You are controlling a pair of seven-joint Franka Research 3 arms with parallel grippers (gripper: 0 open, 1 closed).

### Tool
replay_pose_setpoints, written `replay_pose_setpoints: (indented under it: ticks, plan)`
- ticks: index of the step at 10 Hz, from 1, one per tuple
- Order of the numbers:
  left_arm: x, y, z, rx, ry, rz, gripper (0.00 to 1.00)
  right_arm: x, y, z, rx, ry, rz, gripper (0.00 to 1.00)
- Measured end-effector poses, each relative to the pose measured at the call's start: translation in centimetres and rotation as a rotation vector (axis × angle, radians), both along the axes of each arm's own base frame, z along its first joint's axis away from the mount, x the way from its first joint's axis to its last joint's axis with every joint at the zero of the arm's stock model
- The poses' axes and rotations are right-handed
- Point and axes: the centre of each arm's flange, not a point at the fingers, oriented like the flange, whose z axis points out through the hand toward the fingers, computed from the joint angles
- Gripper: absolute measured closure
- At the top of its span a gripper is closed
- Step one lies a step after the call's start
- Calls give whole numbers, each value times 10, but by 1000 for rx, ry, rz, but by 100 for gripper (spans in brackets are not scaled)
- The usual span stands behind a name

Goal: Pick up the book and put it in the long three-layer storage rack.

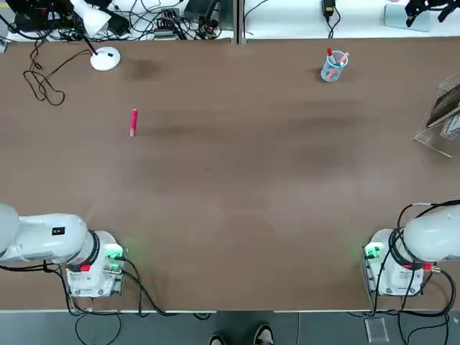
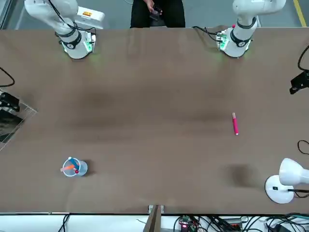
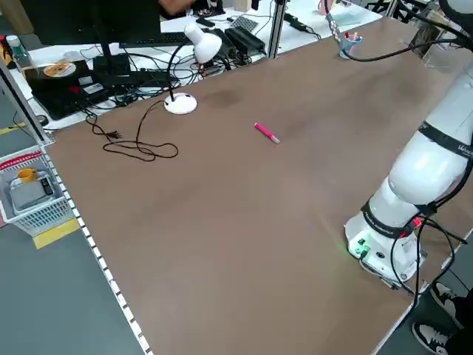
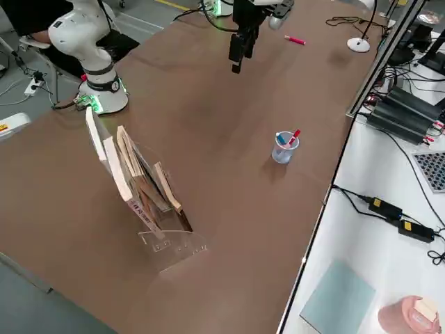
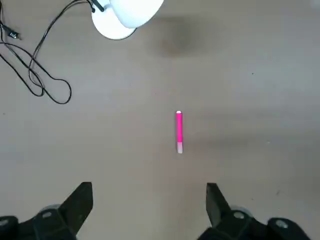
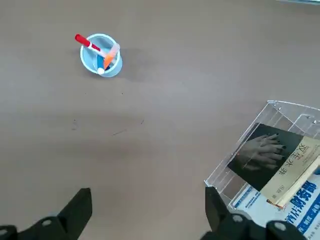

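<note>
Book [image 6: 272, 162] lodged in the clear storage rack [image 6: 239, 150], at the table's right edge, about 3 o'clock in the top view.

Dark cover with pale hand showing, tan strip alongside, leaning among other books. Right gripper [image 6: 147, 212] hovering above bare table [image 6: 165, 100] just beside the rack, fingers spread, grasping nothing. Pen cup [image 6: 101, 61] farther off. Left gripper [image 5: 148, 207] likewise released, high over a pink pen [image 5: 179, 131], white lamp [image 5: 125, 17] beyond.

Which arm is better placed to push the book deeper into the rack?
Right. Its open gripper hangs beside the rack, where the book already rests. The left gripper, also open, hangs over a pink pen on the table's other side.
</note>
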Motion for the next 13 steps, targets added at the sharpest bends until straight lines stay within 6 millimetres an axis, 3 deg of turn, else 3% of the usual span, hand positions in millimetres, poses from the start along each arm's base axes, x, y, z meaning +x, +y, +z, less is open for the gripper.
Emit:
replay_pose_setpoints:
  ticks: [13]
  plan:
    - [0,-2,0,0,0,-4,0,-5,-1,4,1,6,6,0]
